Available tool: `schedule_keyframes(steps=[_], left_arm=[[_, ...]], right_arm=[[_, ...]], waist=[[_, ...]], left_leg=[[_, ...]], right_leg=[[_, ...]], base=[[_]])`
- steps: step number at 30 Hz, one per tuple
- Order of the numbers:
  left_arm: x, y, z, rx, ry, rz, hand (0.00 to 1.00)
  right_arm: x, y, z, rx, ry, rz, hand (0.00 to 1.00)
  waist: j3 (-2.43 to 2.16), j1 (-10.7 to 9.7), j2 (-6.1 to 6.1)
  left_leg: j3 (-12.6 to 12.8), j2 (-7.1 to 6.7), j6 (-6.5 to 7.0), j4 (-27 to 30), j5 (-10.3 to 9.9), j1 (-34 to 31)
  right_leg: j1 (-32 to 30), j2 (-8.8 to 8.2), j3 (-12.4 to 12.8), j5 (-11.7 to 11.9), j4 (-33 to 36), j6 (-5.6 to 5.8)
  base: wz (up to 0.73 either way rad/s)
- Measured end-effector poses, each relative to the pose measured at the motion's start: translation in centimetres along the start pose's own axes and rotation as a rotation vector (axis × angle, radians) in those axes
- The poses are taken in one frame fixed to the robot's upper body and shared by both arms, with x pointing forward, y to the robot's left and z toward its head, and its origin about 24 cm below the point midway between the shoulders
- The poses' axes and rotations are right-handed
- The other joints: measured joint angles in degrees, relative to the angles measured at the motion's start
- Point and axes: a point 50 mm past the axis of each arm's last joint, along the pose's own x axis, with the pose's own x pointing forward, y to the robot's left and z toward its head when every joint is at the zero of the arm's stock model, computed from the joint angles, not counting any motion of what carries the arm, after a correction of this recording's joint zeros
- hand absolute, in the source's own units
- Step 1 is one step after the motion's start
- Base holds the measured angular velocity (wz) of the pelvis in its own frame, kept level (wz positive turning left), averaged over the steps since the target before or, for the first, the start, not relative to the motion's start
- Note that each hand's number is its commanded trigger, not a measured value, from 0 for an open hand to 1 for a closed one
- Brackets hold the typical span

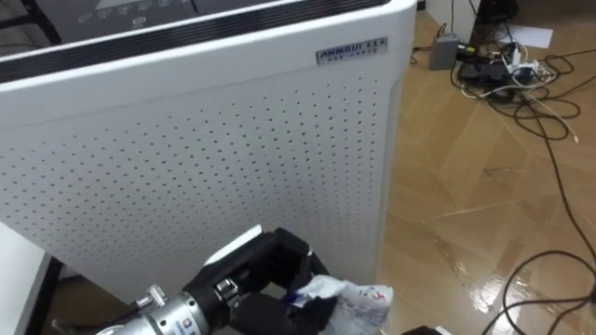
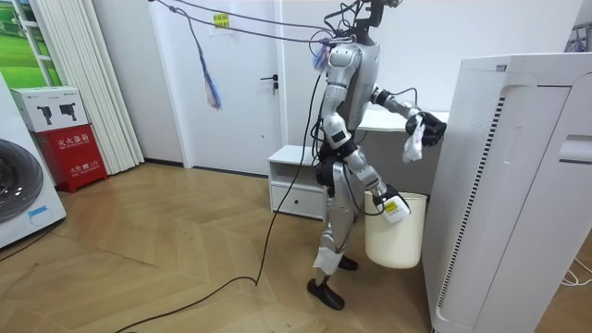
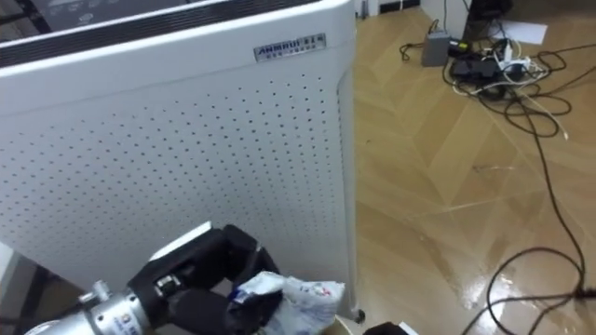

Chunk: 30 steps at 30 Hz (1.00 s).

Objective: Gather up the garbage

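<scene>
My left hand (image 1: 265,276) comes in from the lower left, its dark fingers curled round a crumpled white wrapper (image 1: 361,298) with blue and red print. It holds the wrapper up right in front of the tall white perforated appliance (image 1: 205,149). In the room view the wrapper (image 2: 413,141) hangs from that raised hand (image 2: 431,129), above a white bin (image 2: 407,242). My right hand (image 2: 392,205) grips the bin's rim. I stand upright between the bin and a low white cabinet (image 2: 294,185).
The appliance (image 2: 518,185) blocks the way ahead at close range. A power strip and tangled cables (image 1: 494,65) lie on the wood floor at the far right, and a dark cable (image 1: 549,270) loops nearer. A washing machine (image 2: 18,194) and a red box (image 2: 72,153) stand far off.
</scene>
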Motion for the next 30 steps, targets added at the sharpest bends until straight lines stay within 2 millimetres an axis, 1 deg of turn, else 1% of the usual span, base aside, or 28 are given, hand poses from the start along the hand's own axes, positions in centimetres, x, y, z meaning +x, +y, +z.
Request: schedule_keyframes(steps=[1, 2, 3, 5, 8, 12, 15, 20, 24, 25, 26, 27, 28, 30], left_arm=[[0.1, -0.1, -0.4, -0.008, 0.014, -0.007, 1.00], [0.2, -0.2, -0.7, -0.015, 0.027, -0.013, 1.00], [0.3, -0.3, -0.9, -0.019, 0.036, -0.019, 1.00], [0.4, -0.8, -2.2, -0.051, 0.081, -0.033, 1.00], [0.4, -1.1, -3.2, -0.076, 0.118, -0.037, 1.00], [0.5, -1.4, -3.6, -0.086, 0.131, -0.051, 1.00], [0.7, -1.9, -4.0, -0.095, 0.149, -0.073, 1.00], [0.7, -2.0, -4.3, -0.102, 0.159, -0.074, 1.00], [0.5, -2.0, -4.9, -0.115, 0.182, -0.068, 1.00], [0.4, -2.0, -5.2, -0.120, 0.193, -0.065, 0.85], [0.3, -1.9, -5.5, -0.127, 0.207, -0.061, 0.68], [0.2, -1.9, -5.7, -0.130, 0.214, -0.059, 0.26], [0.1, -1.9, -6.0, -0.136, 0.227, -0.055, 0.02], [-0.1, -1.9, -6.4, -0.144, 0.244, -0.050, 0.00]], right_arm=[[0.1, 0.1, 0.0, 0.002, 0.003, 0.006, 1.00], [0.2, 0.2, 0.1, 0.005, 0.001, 0.009, 1.00], [0.2, 0.2, 0.1, 0.006, 0.000, 0.010, 1.00], [0.3, 0.2, 0.0, 0.010, 0.010, 0.007, 1.00], [0.4, -0.2, 0.3, 0.001, 0.004, 0.000, 1.00], [0.7, -0.6, 1.2, -0.004, -0.012, -0.004, 1.00], [0.8, -0.6, 1.5, -0.006, -0.020, -0.001, 1.00], [0.9, -0.4, 1.6, 0.010, -0.025, 0.008, 1.00], [0.9, -0.3, 1.5, 0.015, -0.022, 0.012, 1.00], [0.9, -0.3, 1.4, 0.015, -0.020, 0.014, 1.00], [0.9, -0.2, 1.4, 0.012, -0.017, 0.019, 1.00], [0.9, -0.2, 1.4, 0.010, -0.015, 0.022, 1.00], [0.9, -0.1, 1.3, 0.011, -0.013, 0.027, 1.00], [0.9, 0.1, 1.2, 0.007, -0.010, 0.034, 1.00]], waist=[[0.10, -0.2, -0.12], [0.32, -0.5, -0.39], [0.43, -0.5, -0.54], [0.69, -0.6, -0.89], [0.67, -0.6, -0.93], [0.63, -0.5, -1.03], [0.62, -0.5, -1.14], [0.60, -0.6, -2.18], [0.56, -0.6, -2.49], [0.56, -0.4, -2.49], [0.55, -0.4, -2.49], [0.55, -0.4, -2.49], [0.56, -0.3, -2.48], [0.56, -0.2, -2.48]], left_leg=[[0.1, 0.01, 0.01, 0.4, 0.0, -0.9], [0.1, 0.00, 0.01, 0.6, 0.0, -1.6], [0.1, 0.01, 0.02, 0.7, 0.0, -1.8], [0.2, 0.03, 0.06, 0.7, 0.0, -2.2], [0.4, 0.04, 0.14, 1.2, 0.1, -4.2], [0.9, 0.02, 0.20, 1.6, 0.1, -6.2], [1.0, 0.00, 0.20, 1.6, 0.1, -6.3], [1.4, 0.04, 0.25, 1.8, 0.1, -6.2], [1.4, 0.13, 0.25, 2.1, 0.1, -6.2], [1.5, 0.18, 0.27, 2.2, 0.2, -6.1], [1.6, 0.21, 0.29, 2.2, 0.2, -6.0], [1.7, 0.23, 0.30, 2.2, 0.2, -6.0], [1.8, 0.29, 0.30, 2.2, 0.2, -5.9], [1.9, 0.37, 0.30, 2.4, 0.2, -5.9]], right_leg=[[-1.0, -0.06, 0.0, 0.0, 0.3, -0.04], [-1.7, -0.14, 0.0, 0.0, 0.8, -0.05], [-1.9, -0.15, -0.1, 0.0, 0.8, -0.05], [-2.2, -0.17, -0.1, 0.0, 0.8, -0.06], [-4.3, -0.32, 0.0, 0.1, 1.4, -0.09], [-7.1, -0.80, 0.0, 0.1, 2.8, -0.11], [-7.2, -0.82, 0.0, 0.1, 2.8, -0.11], [-7.2, -0.80, 0.1, 0.1, 2.8, -0.21], [-7.0, -0.65, 0.0, 0.2, 2.8, -0.27], [-7.0, -0.65, 0.0, 0.3, 2.8, -0.32], [-7.0, -0.65, 0.1, 0.3, 3.0, -0.33], [-7.0, -0.65, 0.1, 0.3, 3.0, -0.34], [-7.0, -0.60, 0.1, 0.4, 3.0, -0.39], [-7.0, -0.53, 0.3, 0.4, 3.1, -0.44]], base=[[0.00], [0.00], [0.00], [0.00], [0.00], [-0.05], [-0.01], [-0.02], [0.00], [-0.03], [-0.04], [-0.04], [-0.04], [-0.04]])
